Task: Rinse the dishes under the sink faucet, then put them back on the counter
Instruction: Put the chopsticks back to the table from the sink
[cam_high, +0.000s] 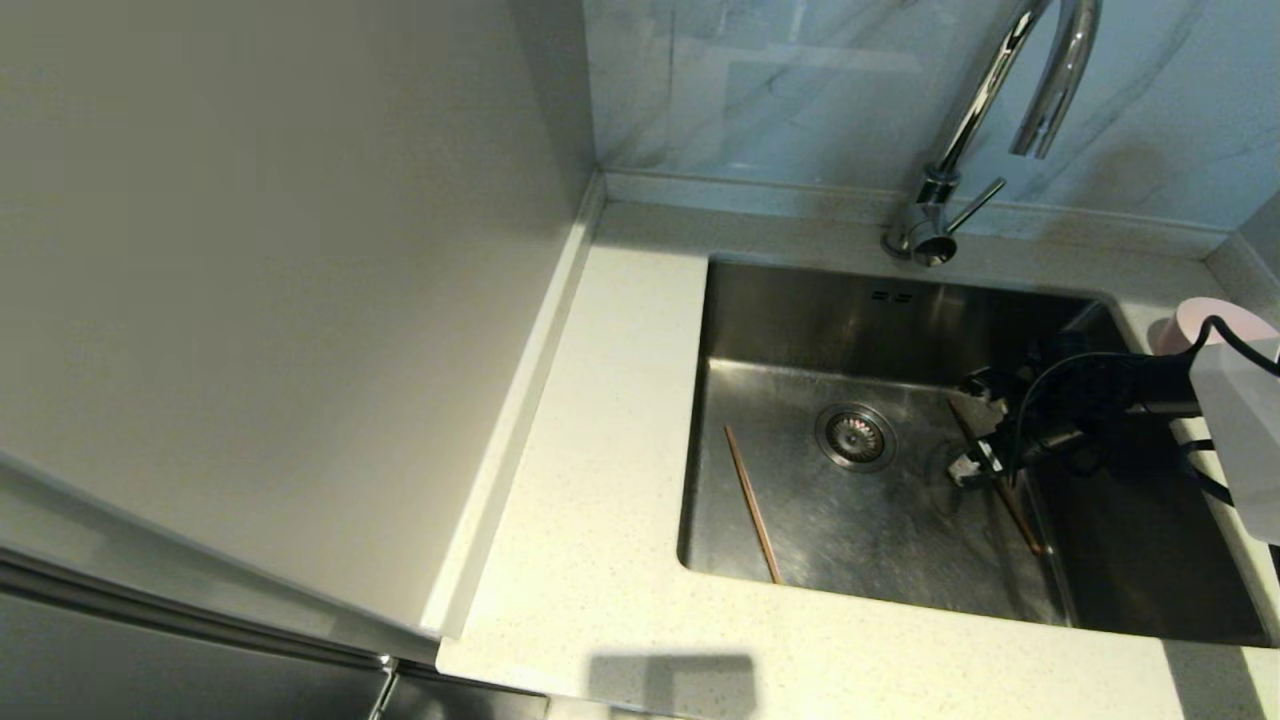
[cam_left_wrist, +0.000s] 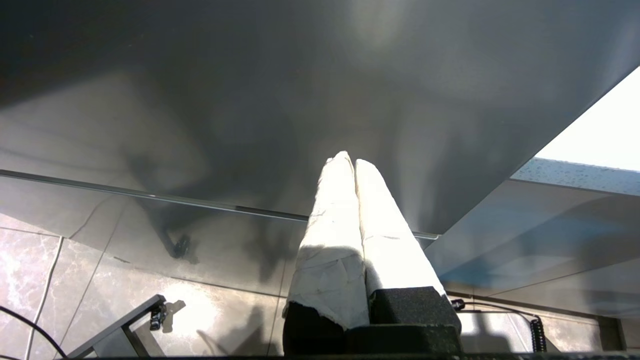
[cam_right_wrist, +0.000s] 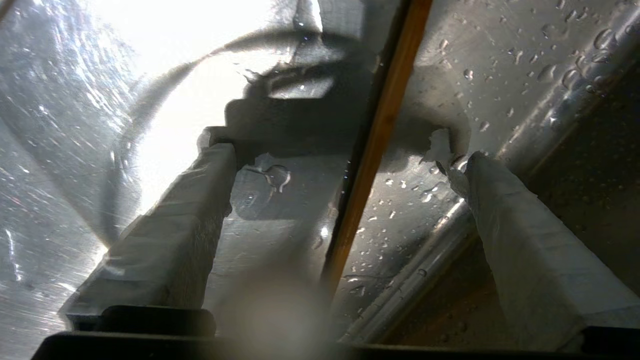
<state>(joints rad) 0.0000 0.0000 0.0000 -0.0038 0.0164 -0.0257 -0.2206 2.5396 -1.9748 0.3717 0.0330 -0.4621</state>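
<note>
The right gripper (cam_high: 973, 430) is seen lowered into the sink (cam_high: 800, 320), its jaws spread wide apart and closed on nothing. One wooden chopstick (cam_right_wrist: 372, 150) is framed between the two taped fingers (cam_right_wrist: 185, 220), touching neither, and is laid flat on the wet steel floor close to the basin's right-hand step. In the head view the same chopstick (cam_high: 1015, 500) is shown running from just behind the jaws toward the near right of the basin. The drain strainer (cam_high: 855, 436) is set just to the left of the jaws, and the second chopstick (cam_high: 752, 503) is found beyond it, well apart from the jaws, lying on the basin floor near the left wall. A pale pink bowl (cam_high: 1195, 318) is partly hidden behind the right arm, resting on the desk (cam_high: 600, 450) at the sink's right edge. Farther back, the chrome faucet (cam_high: 985, 110) is seen rising from the rear rim, its thin side lever (cam_high: 975, 203) angled out to the right, its spout well above the jaws. The left gripper (cam_left_wrist: 354, 165) is held away from the sink, beside a dark panel (cam_left_wrist: 300, 100) and above the tiled floor, with its jaws pressed together and empty.
</note>
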